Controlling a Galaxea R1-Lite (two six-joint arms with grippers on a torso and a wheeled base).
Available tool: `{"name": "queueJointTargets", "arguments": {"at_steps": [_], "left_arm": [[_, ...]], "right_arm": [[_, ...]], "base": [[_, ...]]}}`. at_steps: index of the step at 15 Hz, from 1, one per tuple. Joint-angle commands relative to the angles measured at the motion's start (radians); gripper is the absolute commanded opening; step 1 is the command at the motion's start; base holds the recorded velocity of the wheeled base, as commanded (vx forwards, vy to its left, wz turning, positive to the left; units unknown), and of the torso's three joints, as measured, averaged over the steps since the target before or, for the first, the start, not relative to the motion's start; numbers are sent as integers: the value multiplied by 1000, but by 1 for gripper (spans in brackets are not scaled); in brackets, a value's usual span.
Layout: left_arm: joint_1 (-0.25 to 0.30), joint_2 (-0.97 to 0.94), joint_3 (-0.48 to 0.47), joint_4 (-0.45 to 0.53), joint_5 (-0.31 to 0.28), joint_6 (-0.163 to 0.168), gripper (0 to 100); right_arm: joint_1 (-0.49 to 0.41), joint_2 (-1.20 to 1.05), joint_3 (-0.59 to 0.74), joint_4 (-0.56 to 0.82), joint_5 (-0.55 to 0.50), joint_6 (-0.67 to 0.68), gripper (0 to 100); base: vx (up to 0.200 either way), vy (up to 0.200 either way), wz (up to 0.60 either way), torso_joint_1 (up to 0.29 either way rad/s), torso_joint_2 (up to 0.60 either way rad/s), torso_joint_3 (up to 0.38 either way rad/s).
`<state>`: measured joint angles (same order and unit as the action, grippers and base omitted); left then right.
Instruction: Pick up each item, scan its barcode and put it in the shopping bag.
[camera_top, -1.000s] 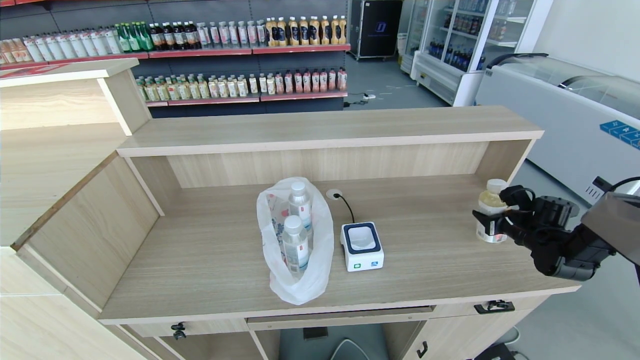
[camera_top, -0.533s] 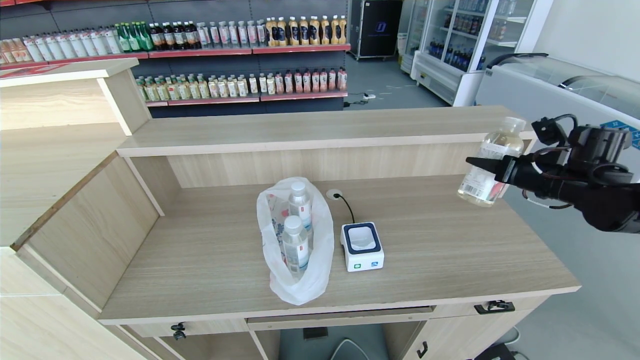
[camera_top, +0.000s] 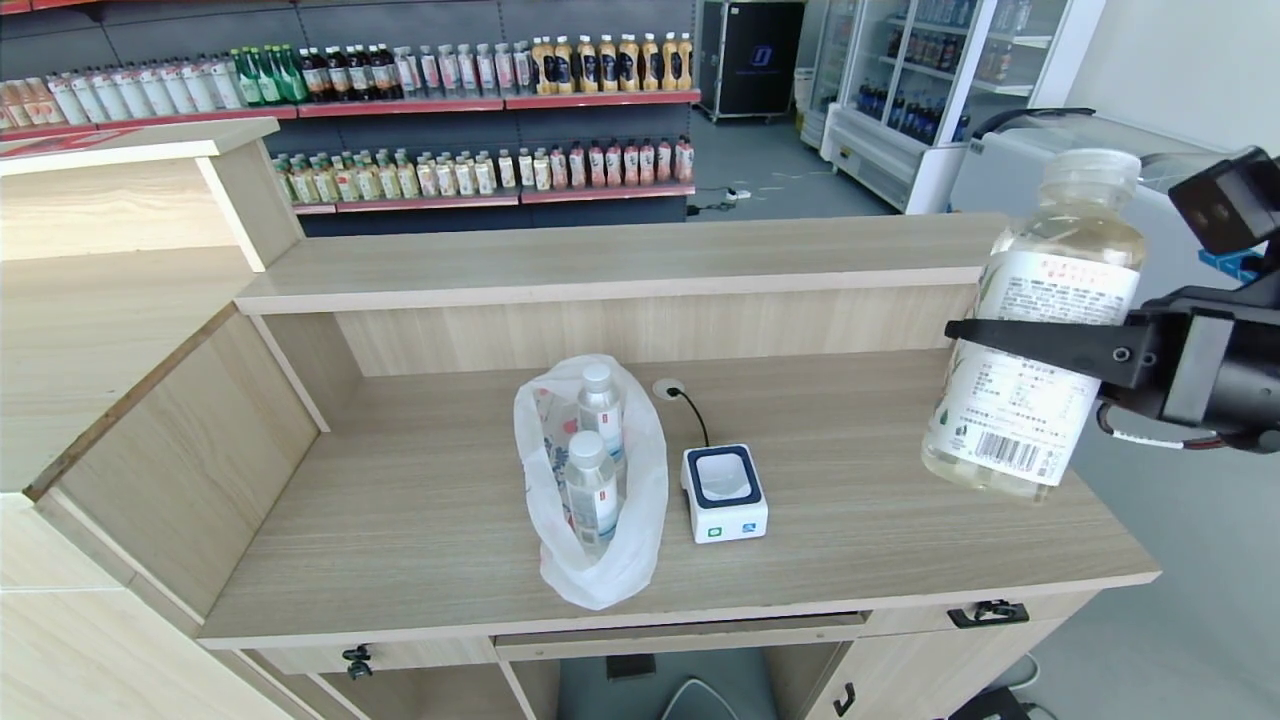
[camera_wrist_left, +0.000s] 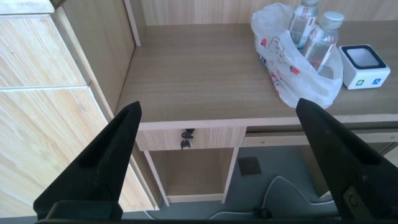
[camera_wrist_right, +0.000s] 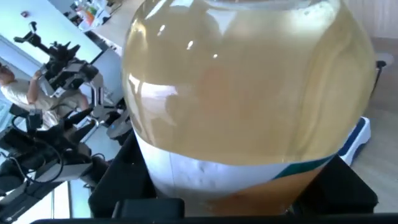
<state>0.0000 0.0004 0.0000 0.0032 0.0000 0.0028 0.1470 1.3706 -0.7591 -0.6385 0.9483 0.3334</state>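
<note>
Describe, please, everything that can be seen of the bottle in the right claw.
The bottle is of clear plastic, with a pale cap and pale yellow liquid almost to the neck. A white printed label wraps its body; a barcode sits at the label's lower edge, facing the head camera. It hangs nearly upright, leaning a little, in the air near the right end of the counter, touched only by the right claw, shut on its middle, one dark finger crossing the label.
</note>
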Motion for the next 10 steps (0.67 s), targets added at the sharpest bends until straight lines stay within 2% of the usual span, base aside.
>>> {"name": "queueJointTargets", "arguments": {"at_steps": [1,4,7,10], "left_arm": [[0,0,0,0,0,0,100],[0,0,0,0,0,0,100],[0,0,0,0,0,0,100],[0,0,0,0,0,0,100]], "right_arm": [[123,-136,7,37,3,1,0],[189,-185,-26,123,3,1,0],[200,-228,-28,211,3,1,0],[201,-228,-37,241,-3,12,0]], "base": [[0,0,0,0,0,0],[0,0,0,0,0,0],[0,0,0,0,0,0],[0,0,0,0,0,0]]}}
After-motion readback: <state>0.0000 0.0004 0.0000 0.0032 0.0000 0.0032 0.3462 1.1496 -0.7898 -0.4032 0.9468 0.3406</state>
